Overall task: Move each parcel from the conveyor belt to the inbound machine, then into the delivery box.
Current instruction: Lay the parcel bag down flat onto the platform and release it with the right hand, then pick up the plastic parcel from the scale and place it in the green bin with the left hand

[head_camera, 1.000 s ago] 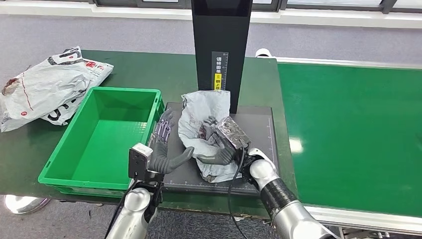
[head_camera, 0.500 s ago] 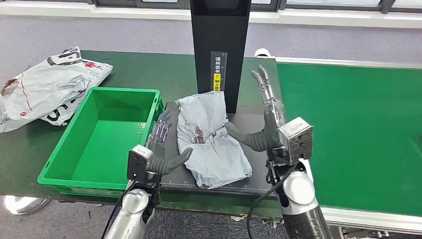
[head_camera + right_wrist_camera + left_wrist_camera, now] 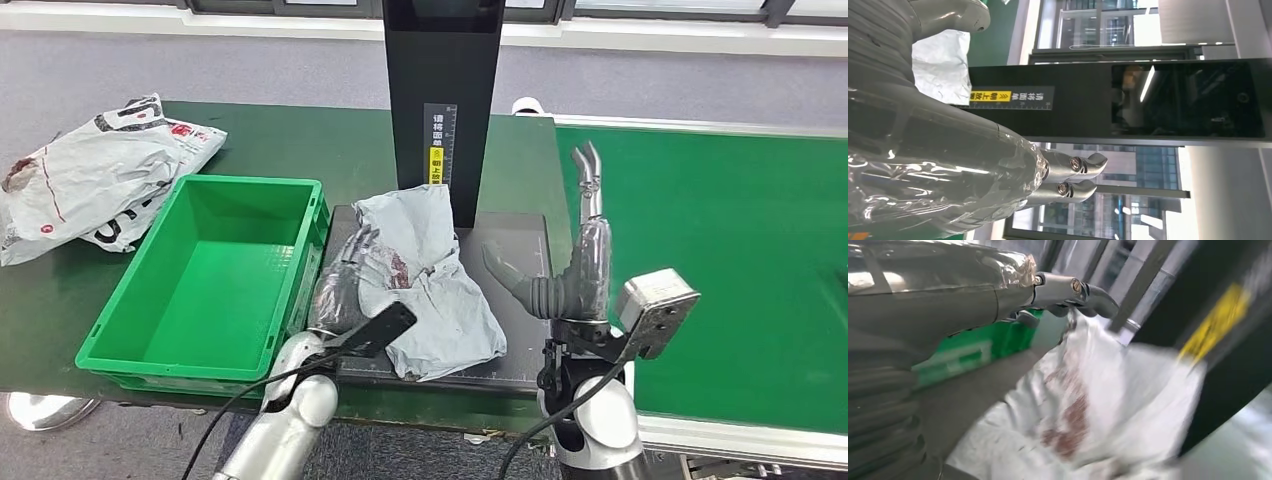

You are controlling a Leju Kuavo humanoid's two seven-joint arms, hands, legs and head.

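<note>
A crumpled grey-white parcel [image 3: 432, 285] with reddish marks lies on the black platform [image 3: 520, 250] of the inbound machine, at the foot of its black column [image 3: 443, 90]. My left hand [image 3: 345, 285] is at the parcel's left edge, fingers stretched out over it and holding nothing; the blurred left wrist view shows the left hand [image 3: 973, 295] above the parcel [image 3: 1088, 405]. My right hand [image 3: 575, 270] stands raised to the right of the parcel, fingers pointing up and apart, empty. The right wrist view looks past the right hand [image 3: 948, 165] at the column [image 3: 1128, 100].
An empty green delivery box [image 3: 250, 182] stands just left of the platform. Several white parcels [image 3: 90, 170] lie on the dark green table at far left. The bright green conveyor belt [image 3: 720, 260] runs along the right.
My right hand let go of the parcel, lifted off it and swung away to the right. My left hand came down and turned, reaching over the parcel's left edge.
</note>
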